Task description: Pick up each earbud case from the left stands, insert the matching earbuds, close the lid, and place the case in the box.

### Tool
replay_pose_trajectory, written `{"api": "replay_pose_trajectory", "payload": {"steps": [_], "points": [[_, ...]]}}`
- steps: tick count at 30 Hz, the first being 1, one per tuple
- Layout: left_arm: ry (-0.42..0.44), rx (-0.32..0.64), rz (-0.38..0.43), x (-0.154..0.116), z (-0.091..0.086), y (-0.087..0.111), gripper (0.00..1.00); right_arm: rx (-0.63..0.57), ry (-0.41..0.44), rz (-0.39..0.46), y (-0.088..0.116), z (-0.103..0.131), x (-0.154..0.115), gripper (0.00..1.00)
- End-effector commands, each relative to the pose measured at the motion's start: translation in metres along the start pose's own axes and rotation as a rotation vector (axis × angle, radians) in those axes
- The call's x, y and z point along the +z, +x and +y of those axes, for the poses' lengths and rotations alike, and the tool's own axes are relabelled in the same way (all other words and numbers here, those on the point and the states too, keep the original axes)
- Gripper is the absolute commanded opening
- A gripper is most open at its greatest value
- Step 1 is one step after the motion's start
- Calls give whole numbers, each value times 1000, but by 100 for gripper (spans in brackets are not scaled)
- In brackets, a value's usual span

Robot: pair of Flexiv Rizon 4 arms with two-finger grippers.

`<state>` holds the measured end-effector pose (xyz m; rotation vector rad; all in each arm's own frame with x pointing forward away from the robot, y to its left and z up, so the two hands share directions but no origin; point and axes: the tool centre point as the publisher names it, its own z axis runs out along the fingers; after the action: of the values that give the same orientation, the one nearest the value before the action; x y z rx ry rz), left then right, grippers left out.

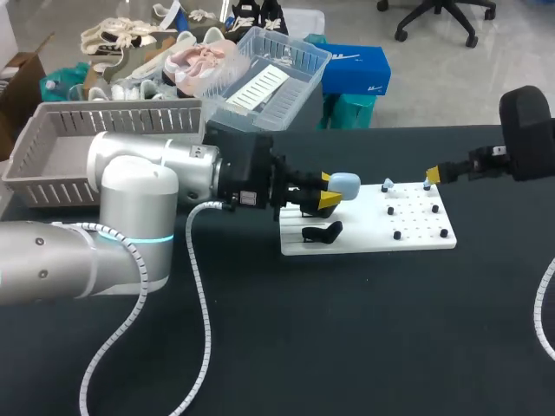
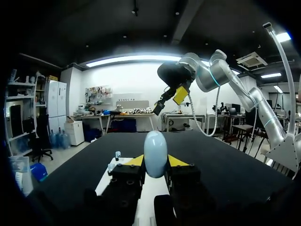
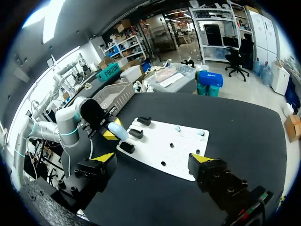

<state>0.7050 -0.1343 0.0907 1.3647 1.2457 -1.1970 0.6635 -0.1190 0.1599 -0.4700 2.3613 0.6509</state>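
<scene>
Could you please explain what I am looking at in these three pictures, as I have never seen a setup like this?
This is a robot with two arms working at a black table. The head view looks down from a fixed camera above and behind the robot. The other two pictures come from cameras on each wrist, looking out along the fingers. The left gripper holds a pale blue earbud case between its yellow-tipped fingers, over a white board. The board carries black stands and two small earbuds on pegs. The right gripper is open and empty, near the board.
</scene>
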Motion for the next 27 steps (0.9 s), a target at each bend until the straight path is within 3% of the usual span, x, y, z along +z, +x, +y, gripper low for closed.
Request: {"api": "replay_pose_trajectory", "payload": {"steps": [1,27], "points": [[-7,11,-10,1,0,2,0,-11,-7,11,2,12,2,100],[-8,22,-9,1,0,2,0,-69,-92,122,10,68,52,100]]}}
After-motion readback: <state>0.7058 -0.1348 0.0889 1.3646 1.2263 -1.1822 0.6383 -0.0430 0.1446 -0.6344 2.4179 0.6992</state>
